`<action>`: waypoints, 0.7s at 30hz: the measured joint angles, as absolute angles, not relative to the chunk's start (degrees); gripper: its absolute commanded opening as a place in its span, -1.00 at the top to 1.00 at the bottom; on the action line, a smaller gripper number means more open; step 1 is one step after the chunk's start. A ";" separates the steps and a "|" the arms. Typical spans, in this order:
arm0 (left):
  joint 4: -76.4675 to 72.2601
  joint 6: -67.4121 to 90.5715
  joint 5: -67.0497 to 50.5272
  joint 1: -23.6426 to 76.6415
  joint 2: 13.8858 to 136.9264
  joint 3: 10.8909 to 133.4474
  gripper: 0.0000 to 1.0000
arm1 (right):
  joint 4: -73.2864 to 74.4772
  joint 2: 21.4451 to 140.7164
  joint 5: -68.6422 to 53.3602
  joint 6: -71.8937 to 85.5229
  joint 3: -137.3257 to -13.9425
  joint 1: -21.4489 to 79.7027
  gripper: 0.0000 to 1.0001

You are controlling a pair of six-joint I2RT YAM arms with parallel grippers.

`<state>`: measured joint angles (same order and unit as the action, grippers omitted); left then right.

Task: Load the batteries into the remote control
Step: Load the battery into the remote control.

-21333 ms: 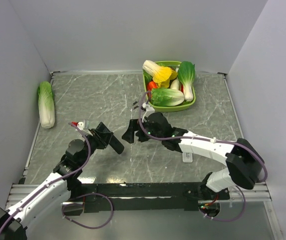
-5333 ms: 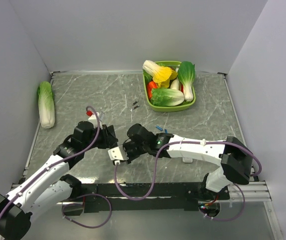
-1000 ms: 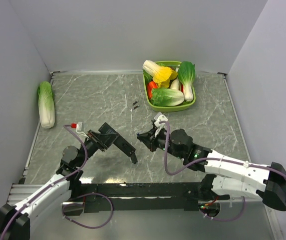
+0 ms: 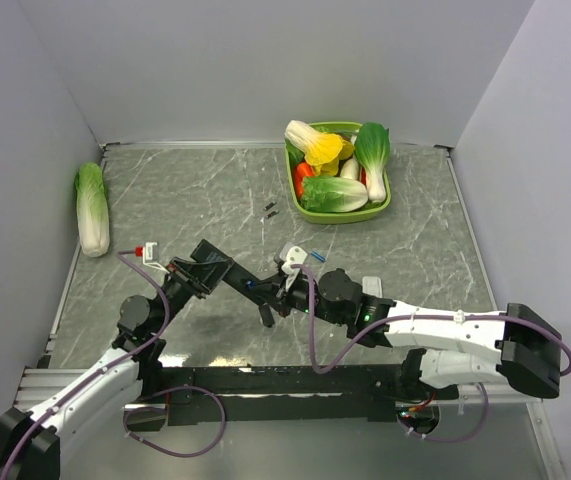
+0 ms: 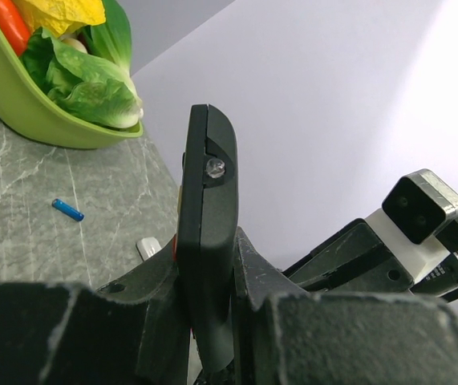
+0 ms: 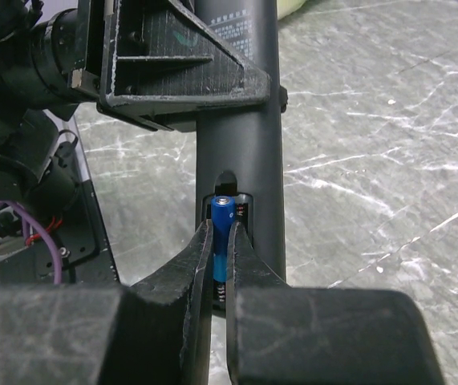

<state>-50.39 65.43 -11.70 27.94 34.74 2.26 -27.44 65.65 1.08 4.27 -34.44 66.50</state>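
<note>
My right gripper [image 6: 222, 241] is clenched on one battery [image 6: 222, 210] at the open bay of the remote control [image 6: 241, 152], which my left gripper [image 5: 207, 269] clamps above the table [image 4: 185, 190]. I can see into the bay; the second battery [image 5: 67, 209] lies apart on open tabletop.

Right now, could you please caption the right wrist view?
Right end effector holds a blue battery at the open compartment of the black remote.

Black remote control [image 6: 237, 152], bright-blue battery [image 6: 222, 220], green basket [image 5: 28, 112], grey white-veined table [image 4: 195, 190]
</note>
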 measured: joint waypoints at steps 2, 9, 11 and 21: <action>-50.35 65.45 -11.68 27.94 34.98 2.26 0.97 | -27.70 65.98 1.13 3.95 -34.44 66.50 1.00; -49.80 65.36 -11.42 27.92 35.03 2.24 0.97 | -27.86 66.87 1.10 3.40 -34.61 66.50 1.00; -49.45 65.39 -11.05 27.92 34.68 2.24 0.97 | -27.86 66.87 1.13 3.38 -34.61 66.50 1.00; -48.60 65.34 -8.62 27.94 33.34 2.11 0.97 | -25.08 67.48 2.13 3.36 -36.29 66.50 0.99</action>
<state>-48.60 65.34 -8.62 27.94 33.34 2.11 -25.08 67.48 2.13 3.36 -36.29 66.50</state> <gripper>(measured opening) 0.239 0.092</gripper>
